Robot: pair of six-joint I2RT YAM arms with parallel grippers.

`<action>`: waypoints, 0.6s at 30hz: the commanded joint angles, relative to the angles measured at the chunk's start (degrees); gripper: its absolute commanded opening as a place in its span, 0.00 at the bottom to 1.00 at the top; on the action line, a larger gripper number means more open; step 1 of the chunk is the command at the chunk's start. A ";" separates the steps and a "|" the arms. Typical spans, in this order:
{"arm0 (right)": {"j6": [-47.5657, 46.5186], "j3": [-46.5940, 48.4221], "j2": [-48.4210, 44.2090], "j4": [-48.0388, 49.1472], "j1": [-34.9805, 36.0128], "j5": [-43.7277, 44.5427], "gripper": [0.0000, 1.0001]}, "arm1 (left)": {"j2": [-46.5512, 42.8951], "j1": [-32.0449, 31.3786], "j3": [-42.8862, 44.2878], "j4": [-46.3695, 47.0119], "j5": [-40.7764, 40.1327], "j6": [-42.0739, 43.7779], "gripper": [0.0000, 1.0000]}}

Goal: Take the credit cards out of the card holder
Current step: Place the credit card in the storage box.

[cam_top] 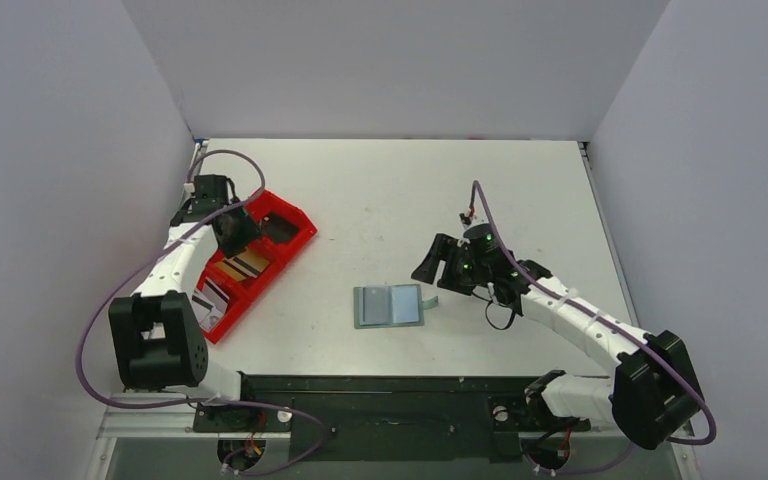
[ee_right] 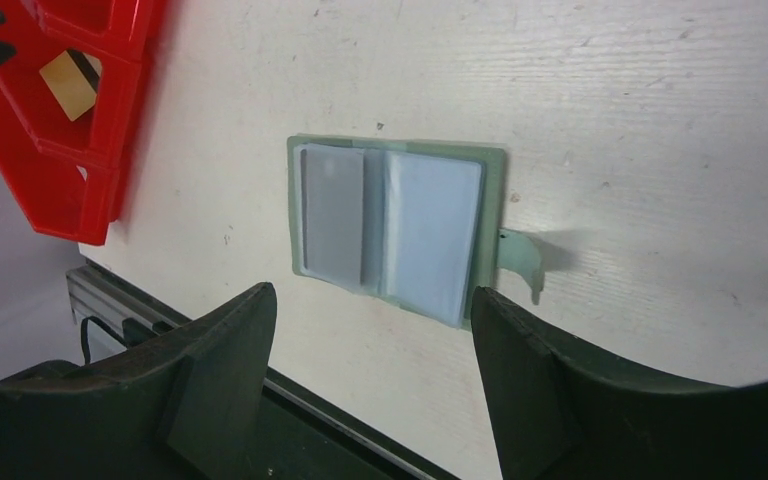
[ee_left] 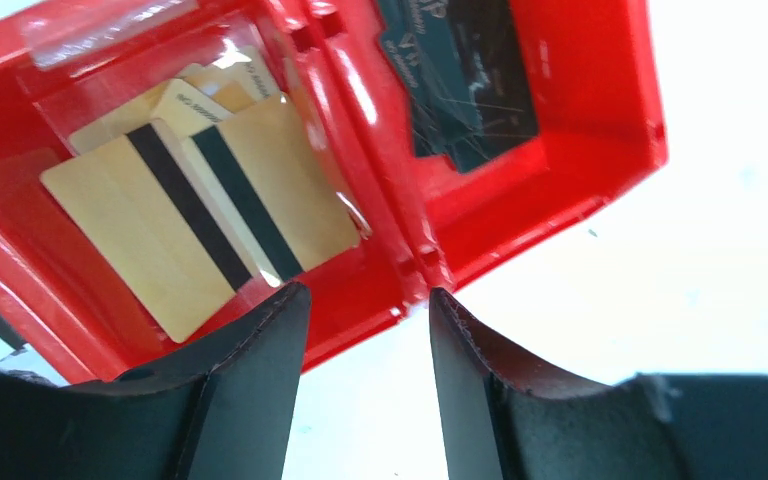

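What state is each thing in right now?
Grey-green folding card holder: lying open, flat.
Long red plastic tray: holding cards.
Tan-gold striped cards: loose in the tray.
Left gripper: open, empty, above the tray.
Right gripper: open, empty, near the card holder.

Red tray (ee_left: 600,100): long plastic bin with dividers, several compartments, lying diagonally by the worktop's left edge, far end angled toward the middle. Over the middle compartment there is a glossy clear film (ee_left: 110,35), possibly a plastic sleeve; glare makes it hard to tell. White worktop (cam_top: 410,190): matte, with a few small dark specks and scuffs. Black base plate (cam_top: 380,395) along the near edge, with a silver rail (ee_right: 100,290) below it. Plain grey walls (cam_top: 390,60) on the left, far and right sides.
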 commanded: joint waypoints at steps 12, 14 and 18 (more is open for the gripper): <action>0.48 14.22 14.69 -5.27 18.44 23.01 0.63 | -12.27 -15.67 -3.01 2.81 11.72 -1.52 0.46; 1.01 15.91 17.75 -5.38 20.02 24.29 0.63 | -12.66 -17.45 -4.40 3.53 13.72 -2.05 0.46; 2.16 18.58 22.95 -5.51 22.32 26.29 0.62 | -13.53 -20.79 -7.02 5.87 15.80 -3.81 0.46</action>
